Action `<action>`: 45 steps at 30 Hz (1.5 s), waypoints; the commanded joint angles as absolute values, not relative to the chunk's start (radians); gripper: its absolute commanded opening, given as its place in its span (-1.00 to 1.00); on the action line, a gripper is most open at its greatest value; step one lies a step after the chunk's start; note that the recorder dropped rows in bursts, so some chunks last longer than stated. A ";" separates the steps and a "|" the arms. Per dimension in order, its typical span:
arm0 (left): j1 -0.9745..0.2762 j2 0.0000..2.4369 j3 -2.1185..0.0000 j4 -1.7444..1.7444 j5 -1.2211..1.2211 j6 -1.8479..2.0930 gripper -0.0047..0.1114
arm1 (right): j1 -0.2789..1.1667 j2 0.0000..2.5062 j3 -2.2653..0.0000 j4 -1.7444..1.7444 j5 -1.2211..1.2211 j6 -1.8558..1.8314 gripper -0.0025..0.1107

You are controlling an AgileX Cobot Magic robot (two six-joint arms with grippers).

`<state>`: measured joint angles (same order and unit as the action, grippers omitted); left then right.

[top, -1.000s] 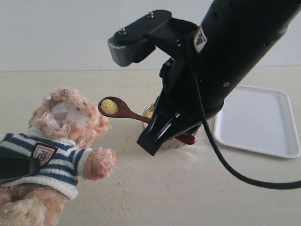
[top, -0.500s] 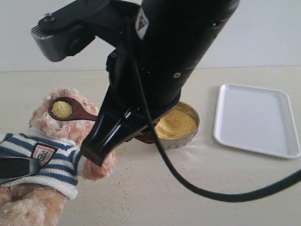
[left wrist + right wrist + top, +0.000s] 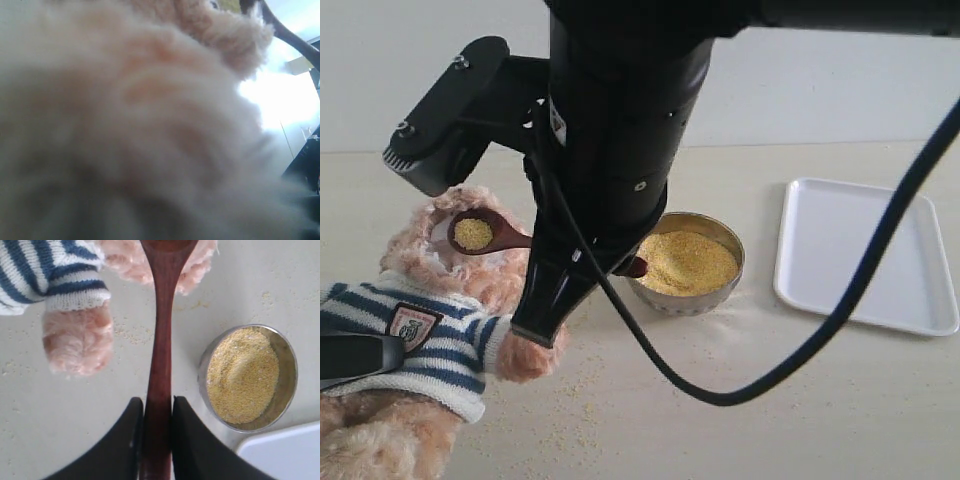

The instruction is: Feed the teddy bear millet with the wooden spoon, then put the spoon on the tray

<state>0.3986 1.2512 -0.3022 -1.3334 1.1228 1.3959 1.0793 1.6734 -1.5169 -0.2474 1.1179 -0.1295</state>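
Observation:
The teddy bear (image 3: 470,270) leans at the left in its striped sweater. The wooden spoon (image 3: 490,235) carries a small heap of millet (image 3: 473,233), its bowl right at the bear's white muzzle. My right gripper (image 3: 555,300) is shut on the spoon's handle (image 3: 161,340), and its jaws (image 3: 157,402) pinch both sides. More millet (image 3: 685,262) fills the metal bowl (image 3: 730,280) just right of the arm. The white tray (image 3: 865,255) lies at the far right with nothing on it. One finger of my left gripper (image 3: 360,355) lies across the bear's sweater. Fur (image 3: 150,100) fills the left wrist view and hides those jaws.
Loose grains (image 3: 575,385) are scattered on the pale tabletop in front of the bear and bowl. The right arm's black cable (image 3: 800,350) loops over the table between bowl and tray. The bear's paw (image 3: 77,342) sticks out below the spoon.
The right arm has swung left, carrying the loaded spoon from beside the metal bowl to the bear's muzzle. The bowl now shows more fully. The bear and left gripper have stayed put.

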 commanded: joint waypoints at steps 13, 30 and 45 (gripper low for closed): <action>0.402 1.244 -0.302 -1.356 1.145 1.400 -0.83 | 1.227 1.736 -1.524 -0.617 1.149 -0.173 -0.93; 0.402 1.244 -0.302 -1.356 1.145 1.400 -0.83 | 1.349 1.766 -1.414 -1.001 1.216 0.022 -0.93; 0.402 1.244 -0.302 -1.356 1.145 1.400 -0.83 | 1.395 1.790 -1.393 -1.104 1.221 0.091 -0.93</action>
<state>0.3986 1.2512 -0.3022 -1.3334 1.1228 1.3959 1.3864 1.7804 -1.3940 -1.0615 1.2114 0.0602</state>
